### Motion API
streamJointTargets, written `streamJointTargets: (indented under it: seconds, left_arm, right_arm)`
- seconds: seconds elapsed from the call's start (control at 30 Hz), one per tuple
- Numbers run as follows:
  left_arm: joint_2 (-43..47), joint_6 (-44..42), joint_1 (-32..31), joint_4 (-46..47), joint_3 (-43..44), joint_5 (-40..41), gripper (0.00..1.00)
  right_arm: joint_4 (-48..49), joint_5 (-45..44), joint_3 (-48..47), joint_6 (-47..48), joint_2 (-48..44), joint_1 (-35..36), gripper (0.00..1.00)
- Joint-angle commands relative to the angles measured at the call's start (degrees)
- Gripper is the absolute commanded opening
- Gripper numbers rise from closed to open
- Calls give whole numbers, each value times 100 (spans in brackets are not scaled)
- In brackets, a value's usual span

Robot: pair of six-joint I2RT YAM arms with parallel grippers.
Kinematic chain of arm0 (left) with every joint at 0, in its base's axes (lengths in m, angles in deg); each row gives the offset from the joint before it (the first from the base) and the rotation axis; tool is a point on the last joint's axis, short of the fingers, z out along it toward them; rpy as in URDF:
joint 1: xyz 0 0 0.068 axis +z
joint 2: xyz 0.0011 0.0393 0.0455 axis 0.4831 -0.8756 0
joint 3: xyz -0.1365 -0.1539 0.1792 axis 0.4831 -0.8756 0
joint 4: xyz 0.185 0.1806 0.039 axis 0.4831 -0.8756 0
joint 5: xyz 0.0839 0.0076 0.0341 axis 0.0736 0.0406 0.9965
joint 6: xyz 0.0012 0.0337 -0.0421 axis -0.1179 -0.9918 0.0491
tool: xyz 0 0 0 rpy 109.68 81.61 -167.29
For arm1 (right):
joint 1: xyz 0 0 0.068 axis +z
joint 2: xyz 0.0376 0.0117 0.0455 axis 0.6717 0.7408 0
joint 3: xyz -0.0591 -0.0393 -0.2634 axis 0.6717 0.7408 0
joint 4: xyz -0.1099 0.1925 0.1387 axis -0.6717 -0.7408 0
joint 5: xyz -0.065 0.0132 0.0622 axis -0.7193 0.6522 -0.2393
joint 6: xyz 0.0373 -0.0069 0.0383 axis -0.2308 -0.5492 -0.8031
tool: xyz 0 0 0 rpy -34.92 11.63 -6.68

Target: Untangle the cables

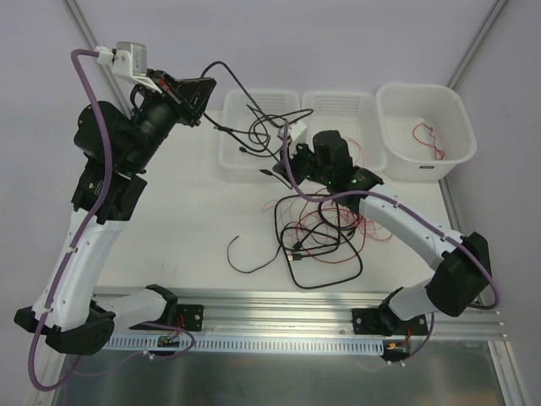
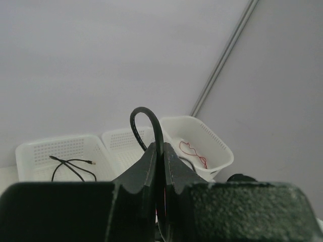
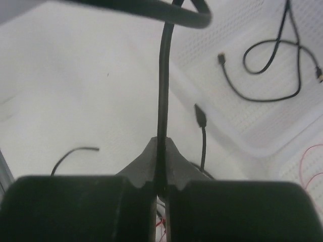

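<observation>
To the left of the left basket (image 1: 226,154), and raised above the table (image 1: 182,211), the left gripper (image 2: 157,151) is pressing its fingers together on a looped black cable (image 2: 145,119). This cable is arching out of the fingertips and running right, toward the far side of the left basket, where it is joining other black strands hanging over that basket. Inside the left basket a thin black cord with small plug ends (image 3: 272,65) is lying in loose curves on the perforated floor.

At the near right corner of the left basket, the right gripper (image 3: 160,143) is pinching a taut black cable (image 3: 162,91), which is rising straight up from between its closed fingers. A small black plug (image 3: 200,115) is dangling just beside it.

On the near side of the left basket a loose black cable (image 1: 245,258) is lying alone. To the right of it the tangle of cables (image 1: 317,233), black loops mixed with thin red wires, is sprawling on the table.

Right of the left basket the middle basket (image 1: 338,98) is sitting. Beyond it the right basket (image 1: 448,103) is holding a single red wire (image 1: 429,139).
</observation>
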Motion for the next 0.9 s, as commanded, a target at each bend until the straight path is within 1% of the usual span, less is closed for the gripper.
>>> streamJointTargets:
  seconds: [0.0,0.07,0.2,0.3,0.37,0.5,0.57,0.7,0.77,0.83,0.87]
  left_arm:
    - [-354,-73,0,264,-13,-205,4]
    - [-504,-135,-8,281,-4,-276,4]
    - [-952,-381,0,465,-4,-302,3]
    - [-1294,-469,0,624,66,-363,4]
    - [-1462,-539,18,624,171,-407,3]
    - [-1857,-548,88,939,242,-408,3]
    - [-2025,-566,150,1028,259,-434,3]
    - [-2639,-478,299,1291,216,-556,3]
    - [-2877,-417,387,1677,102,-601,3]
    - [-3299,-347,448,2054,58,-714,3]
    - [-3448,-277,510,2152,49,-759,3]
  right_arm:
    - [169,-189,-867,-196,-68,-170,1]
    - [230,-190,-1305,-345,91,-275,1]
    - [817,-497,-1773,-460,556,-346,1]
    - [960,-349,-2343,-766,1092,-513,1]
    - [1091,-277,-2529,-847,1452,-584,1]
    - [1083,-145,-3213,-1040,2041,-672,1]
    - [1074,-321,-3364,-1049,2287,-715,1]
    - [1136,-216,-3680,-1426,3138,-891,1]
    - [1153,-190,-3917,-1715,3447,-988,2]
    - [865,-94,-4346,-1883,3973,-1058,4]
    - [768,-84,-4392,-1988,4107,-1076,6]
